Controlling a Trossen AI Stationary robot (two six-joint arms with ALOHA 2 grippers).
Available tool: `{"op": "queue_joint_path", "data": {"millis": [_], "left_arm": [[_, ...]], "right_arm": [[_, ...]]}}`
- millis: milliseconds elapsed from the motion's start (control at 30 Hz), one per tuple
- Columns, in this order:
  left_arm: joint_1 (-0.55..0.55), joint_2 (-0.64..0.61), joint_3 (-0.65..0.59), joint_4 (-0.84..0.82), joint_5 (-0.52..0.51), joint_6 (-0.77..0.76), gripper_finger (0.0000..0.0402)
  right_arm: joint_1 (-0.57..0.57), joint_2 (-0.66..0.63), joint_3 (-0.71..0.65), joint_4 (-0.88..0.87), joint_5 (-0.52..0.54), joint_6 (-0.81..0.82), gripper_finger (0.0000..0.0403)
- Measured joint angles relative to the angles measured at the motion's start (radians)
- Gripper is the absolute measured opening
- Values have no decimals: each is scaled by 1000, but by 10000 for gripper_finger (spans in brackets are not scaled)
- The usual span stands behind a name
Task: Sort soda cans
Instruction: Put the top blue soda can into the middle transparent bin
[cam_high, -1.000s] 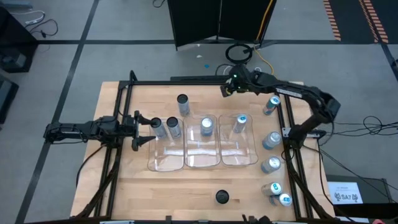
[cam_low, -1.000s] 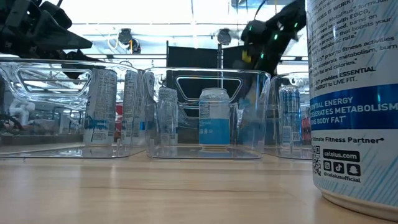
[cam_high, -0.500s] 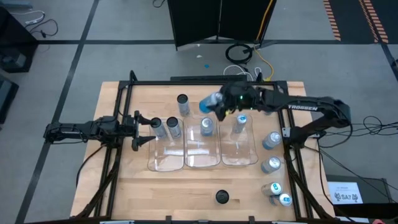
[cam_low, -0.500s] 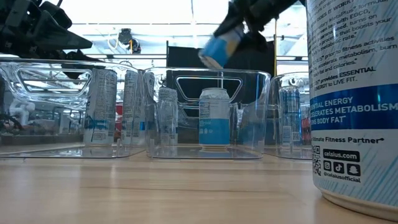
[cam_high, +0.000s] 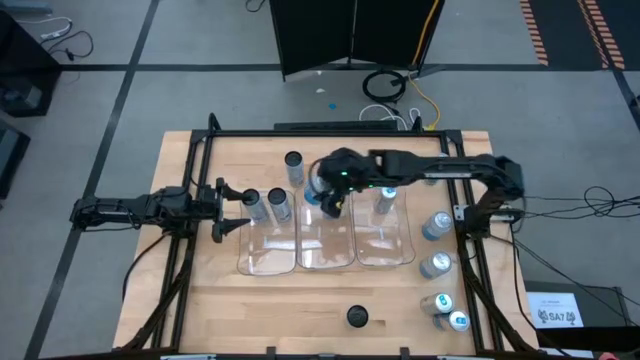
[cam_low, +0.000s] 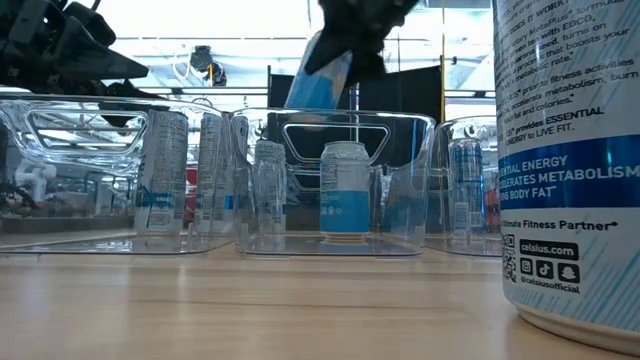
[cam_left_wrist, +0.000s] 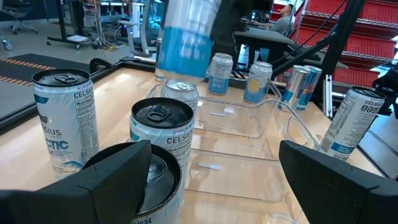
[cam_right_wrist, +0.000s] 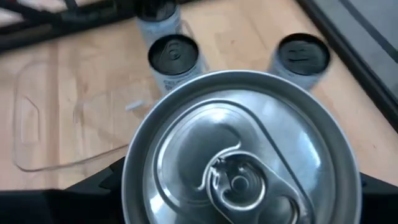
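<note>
My right gripper (cam_high: 326, 190) hangs over the far end of the clear trays, shut on a silver soda can with a blue band (cam_low: 322, 72), also seen as a can top (cam_right_wrist: 239, 155) in the right wrist view. My left gripper (cam_high: 235, 207) stands open at the table's left, just short of two dark-topped cans (cam_high: 253, 203) (cam_high: 279, 205) that stand upright on their bases. One can (cam_high: 386, 198) stands in the right tray (cam_high: 385, 250). The middle tray (cam_high: 325, 255) has another can (cam_low: 346, 190). My right gripper pinches the can between its two fingers (cam_right_wrist: 106, 183), one on each side of the body just below the top rim (cam_right_wrist: 140, 186). The fingers slant down from the table's right and far side. The can is lifted clear above the trays and tilted, its blue lower end (cam_low: 315, 85) pointing down.
A dark-topped can (cam_high: 293, 165) stands on the table beyond the left tray (cam_high: 268, 255). Several cans (cam_high: 436, 225) (cam_high: 435, 264) (cam_high: 440, 303) line the right edge. One dark-topped can (cam_high: 357, 317) stands near the front edge, close before the low camera.
My right gripper has swung from near the table's far edge toward the left and the near side, out over the trays, rising a little and rolling its wrist. The blue-banded can goes with it, clear of the table and tilted.
</note>
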Motion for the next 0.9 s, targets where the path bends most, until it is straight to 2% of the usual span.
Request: {"op": "queue_joint_path", "data": {"millis": [67, 233, 900], "left_arm": [[0, 0, 0, 0, 0, 0, 363], [0, 0, 0, 0, 0, 0, 363], [0, 0, 0, -2, 0, 0, 363]], "right_arm": [[0, 51, 52, -28, -15, -36, 294], [-9, 146, 115, -44, -131, -75, 294], [-35, 327, 115, -42, -121, -126, 295]]}}
